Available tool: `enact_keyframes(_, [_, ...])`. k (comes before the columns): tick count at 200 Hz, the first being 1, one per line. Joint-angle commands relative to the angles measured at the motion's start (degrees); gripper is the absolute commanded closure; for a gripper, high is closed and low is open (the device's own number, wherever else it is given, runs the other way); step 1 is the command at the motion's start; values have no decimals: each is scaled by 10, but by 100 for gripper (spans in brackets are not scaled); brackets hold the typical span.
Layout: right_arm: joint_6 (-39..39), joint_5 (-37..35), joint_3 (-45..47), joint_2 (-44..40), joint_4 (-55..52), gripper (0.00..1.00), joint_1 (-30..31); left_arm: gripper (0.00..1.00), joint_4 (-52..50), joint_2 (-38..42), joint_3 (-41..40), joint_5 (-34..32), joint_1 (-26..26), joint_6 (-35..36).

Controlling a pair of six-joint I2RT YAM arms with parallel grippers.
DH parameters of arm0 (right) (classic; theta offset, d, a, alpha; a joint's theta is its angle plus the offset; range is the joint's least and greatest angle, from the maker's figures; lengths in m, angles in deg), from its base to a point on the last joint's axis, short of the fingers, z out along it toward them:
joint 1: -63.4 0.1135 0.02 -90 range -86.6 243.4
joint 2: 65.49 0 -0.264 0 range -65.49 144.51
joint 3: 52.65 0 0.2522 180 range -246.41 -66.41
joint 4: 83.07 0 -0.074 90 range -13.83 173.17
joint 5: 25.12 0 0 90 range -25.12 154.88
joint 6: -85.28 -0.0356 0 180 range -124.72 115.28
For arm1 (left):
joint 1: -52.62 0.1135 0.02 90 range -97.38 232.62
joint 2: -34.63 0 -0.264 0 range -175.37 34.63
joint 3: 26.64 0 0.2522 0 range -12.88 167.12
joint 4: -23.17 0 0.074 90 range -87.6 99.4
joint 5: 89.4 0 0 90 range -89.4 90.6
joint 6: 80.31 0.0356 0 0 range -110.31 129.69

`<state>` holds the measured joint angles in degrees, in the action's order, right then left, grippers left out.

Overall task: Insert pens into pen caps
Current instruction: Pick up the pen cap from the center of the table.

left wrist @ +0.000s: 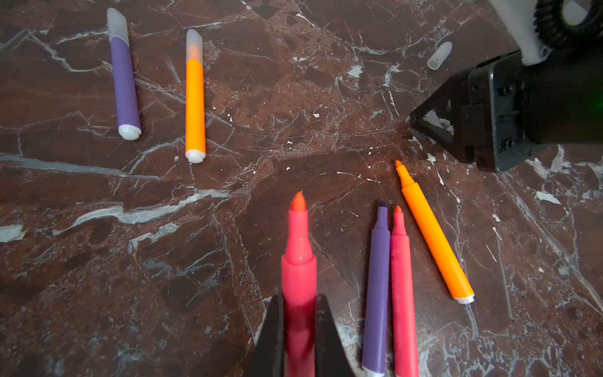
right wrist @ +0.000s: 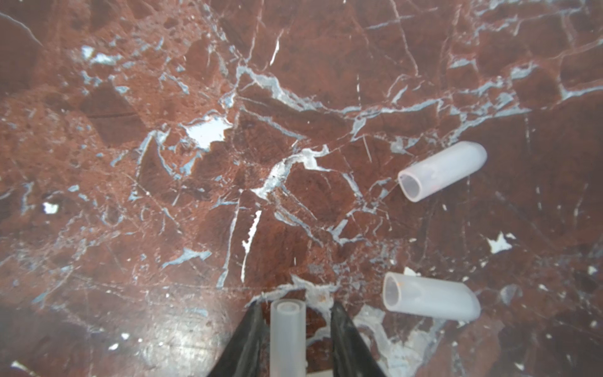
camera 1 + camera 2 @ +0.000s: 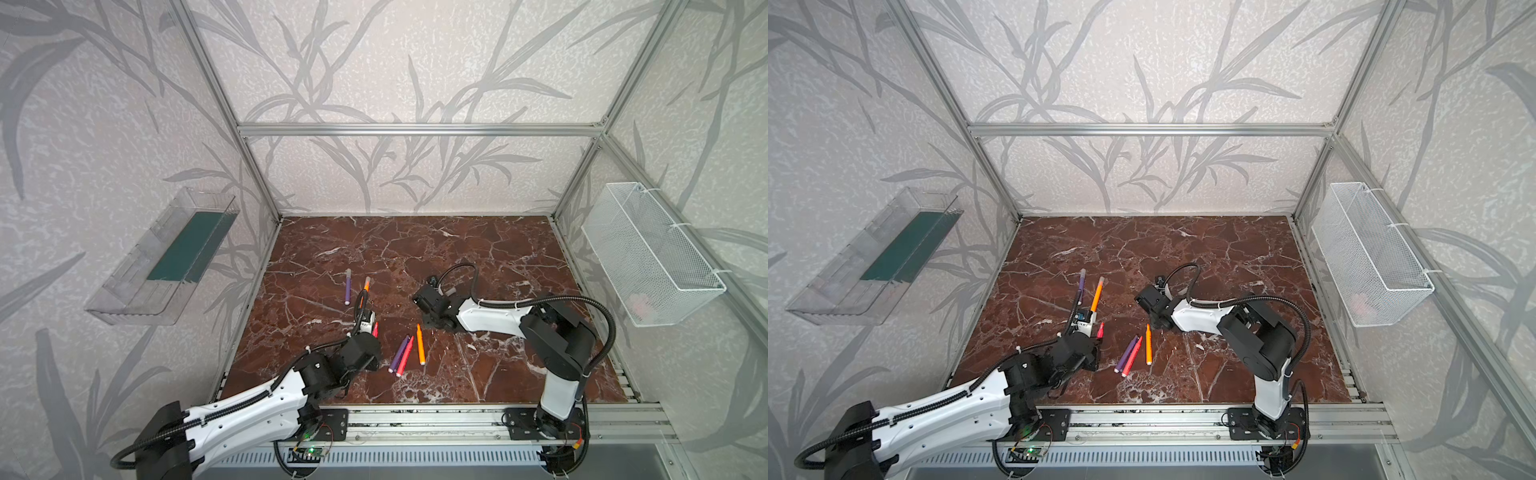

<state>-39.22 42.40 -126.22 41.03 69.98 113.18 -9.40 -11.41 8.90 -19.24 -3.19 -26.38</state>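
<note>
My left gripper is shut on a pink-red pen, whose bare tip points ahead above the table. Uncapped purple, pink-red and orange pens lie beside it. A capped purple pen and a capped orange pen lie farther off. My right gripper is low over the table near the orange pen's tip. It stands open around a pen cap, with a gap on one side. Two more pen caps lie loose nearby.
The marble table is fenced by an aluminium frame. A clear plastic tray hangs on the left wall and a white wire basket on the right wall. Another loose cap lies beyond the right gripper.
</note>
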Motion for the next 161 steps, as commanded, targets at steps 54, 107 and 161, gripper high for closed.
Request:
enact_keyframes(54, [-8,2,16,-9,-32,68,9,100,-2,3,2,-8,2,-7])
enact_keyframes(107, [-11,1,23,-15,-31,67,9,100,-2,3,3,-9,2,-6])
enact_keyframes(161, [-14,10,22,-3,-21,87,9,100,0,7,2,-2,1,-6])
